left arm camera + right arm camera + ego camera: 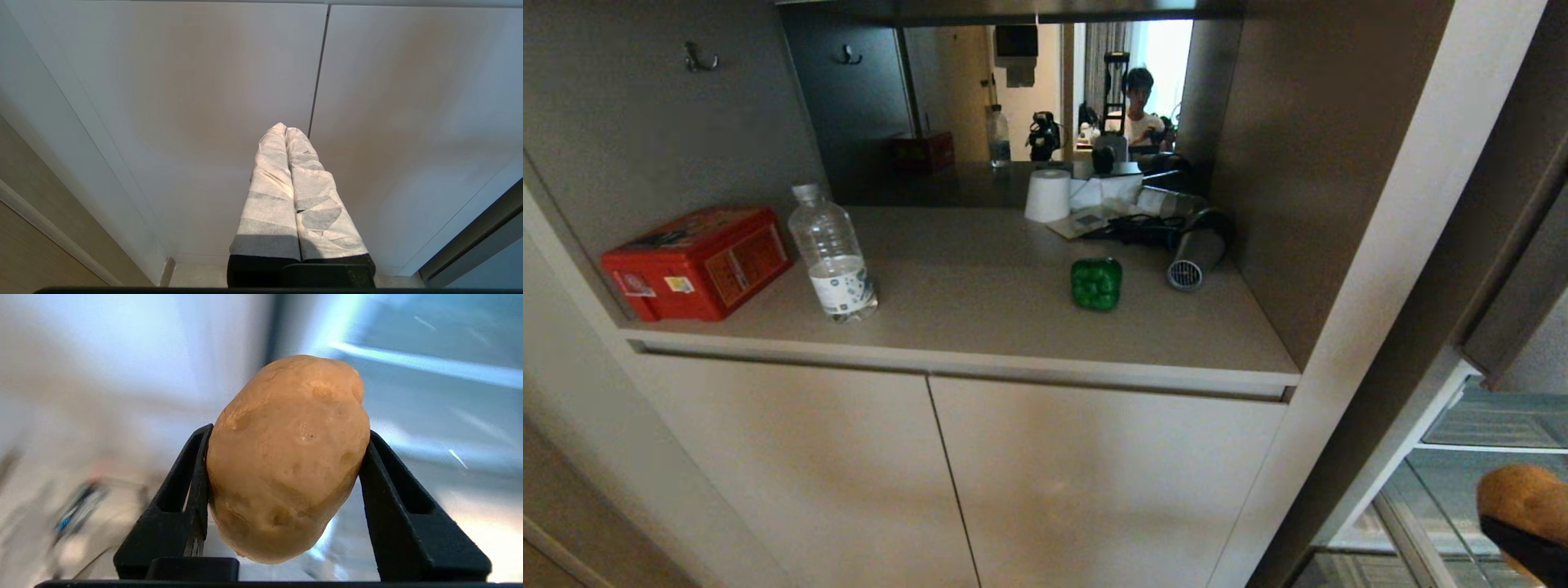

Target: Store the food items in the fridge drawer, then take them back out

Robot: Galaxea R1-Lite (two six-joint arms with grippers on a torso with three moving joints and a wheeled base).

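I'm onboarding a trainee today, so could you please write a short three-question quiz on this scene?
1. True or false: the right hand is shut on the potato.
2. Where is the green pepper? A) in the fridge B) on the counter C) in the left hand
3. Fill in: the grey item beside the pepper is a ____.

Key: 1 true; 2 B; 3 hair dryer.

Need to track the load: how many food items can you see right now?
2. The pepper sits on the counter beside the hair dryer. The potato is clamped in the right gripper, low by the open fridge. None seem hidden.
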